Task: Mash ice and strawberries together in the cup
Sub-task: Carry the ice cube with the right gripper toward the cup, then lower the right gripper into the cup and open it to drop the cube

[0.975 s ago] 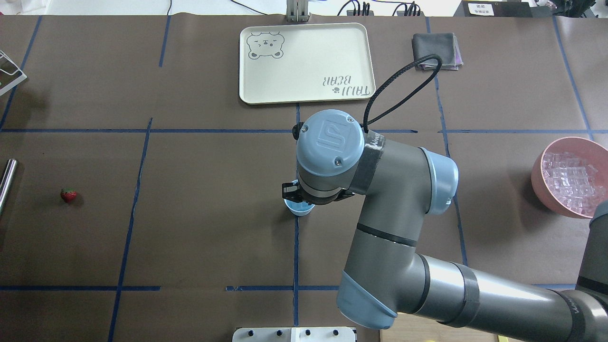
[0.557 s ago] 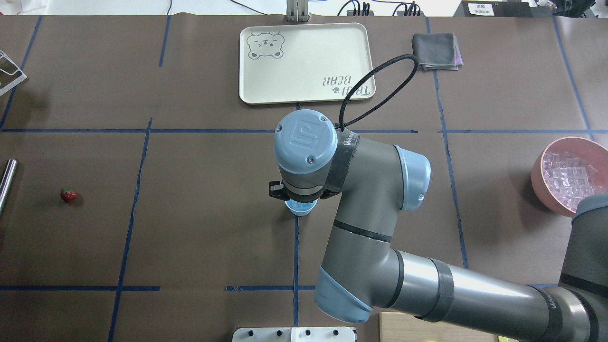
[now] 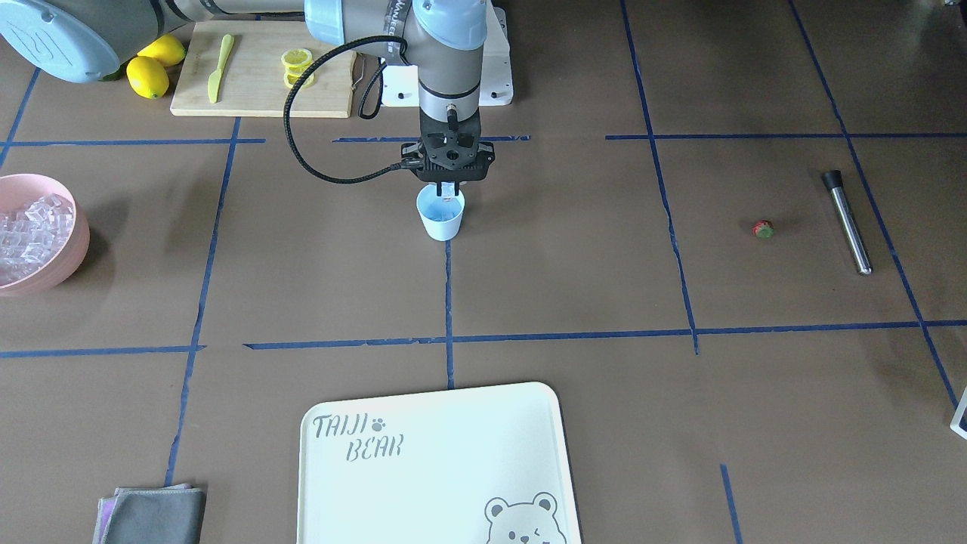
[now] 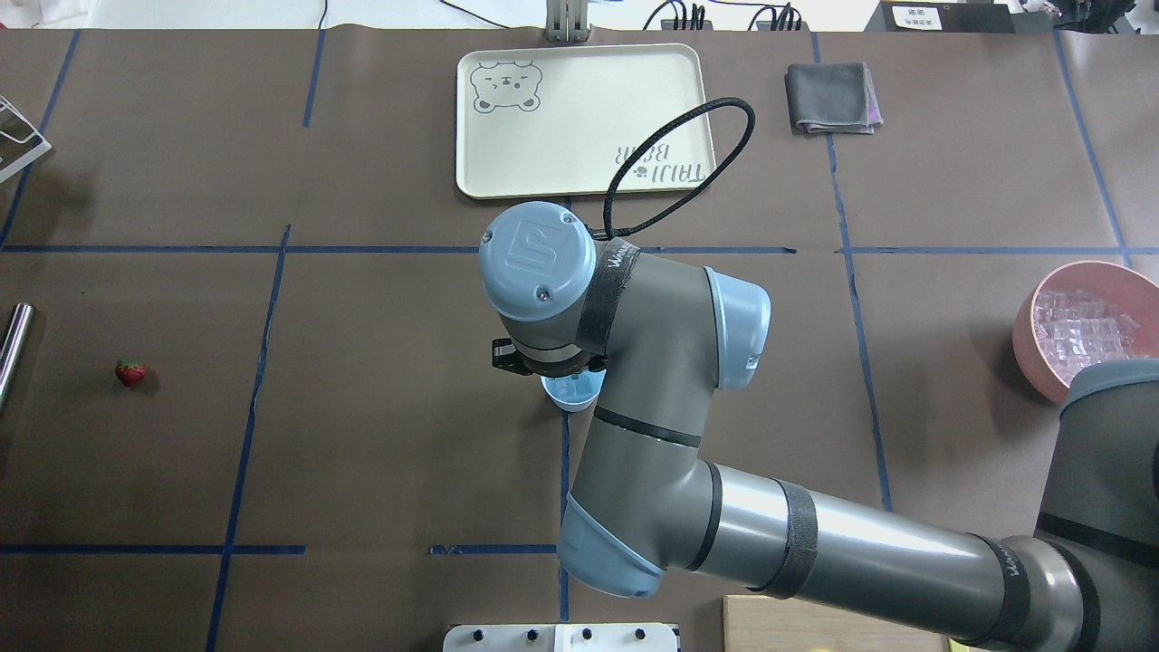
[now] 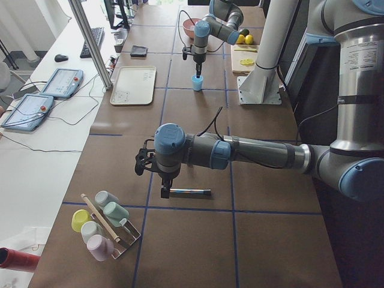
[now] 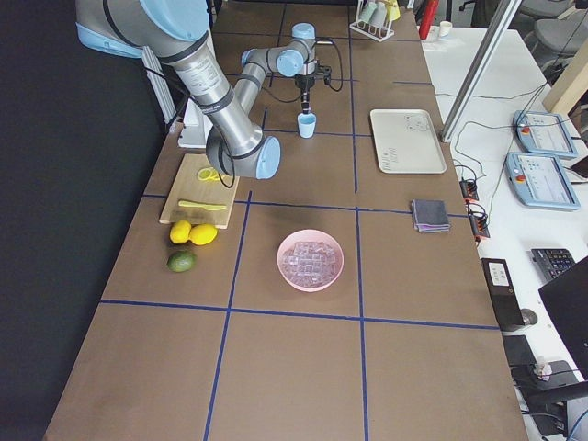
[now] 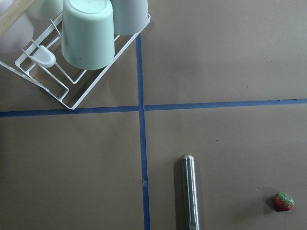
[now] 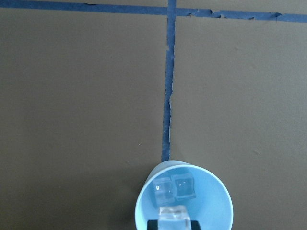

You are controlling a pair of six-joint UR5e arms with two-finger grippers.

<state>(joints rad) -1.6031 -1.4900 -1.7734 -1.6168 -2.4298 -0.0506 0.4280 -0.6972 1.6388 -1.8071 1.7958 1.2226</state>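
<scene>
The right gripper (image 3: 451,187) hangs straight down over the cup (image 3: 442,221), its jaws pinching one ice cube (image 8: 173,213) just above the cup's mouth, toward the robot's side of the rim. Two more cubes (image 8: 175,188) lie side by side on the cup's bottom. The strawberry (image 3: 763,229) lies on the table well away from the cup on the robot's left, just beside a metal rod (image 3: 848,223). The left gripper (image 5: 164,191) hovers over that rod (only the side view shows it, so I cannot tell how its jaws stand).

The table (image 4: 362,435) is covered in brown paper marked into squares with blue tape. A pink bowl (image 3: 74,240) of ice (image 3: 26,234) sits far to the robot's right. Across the table from the robot lie a cream tray (image 4: 579,118) and a folded grey cloth (image 4: 828,95). By the robot's base is a cutting board (image 3: 257,83) with lemon slices (image 3: 296,64) and a yellow knife (image 3: 219,68), with two lemons (image 3: 147,75) beside it. A wire rack of upturned cups (image 7: 72,52) stands beyond the rod.

Since a second ago, the right arm's wrist has swung toward the robot's left in the overhead view. Its cable loop now lies over the tray rather than near the cloth, and the arm hides more of the bowl. The cup and strawberry have not moved.
</scene>
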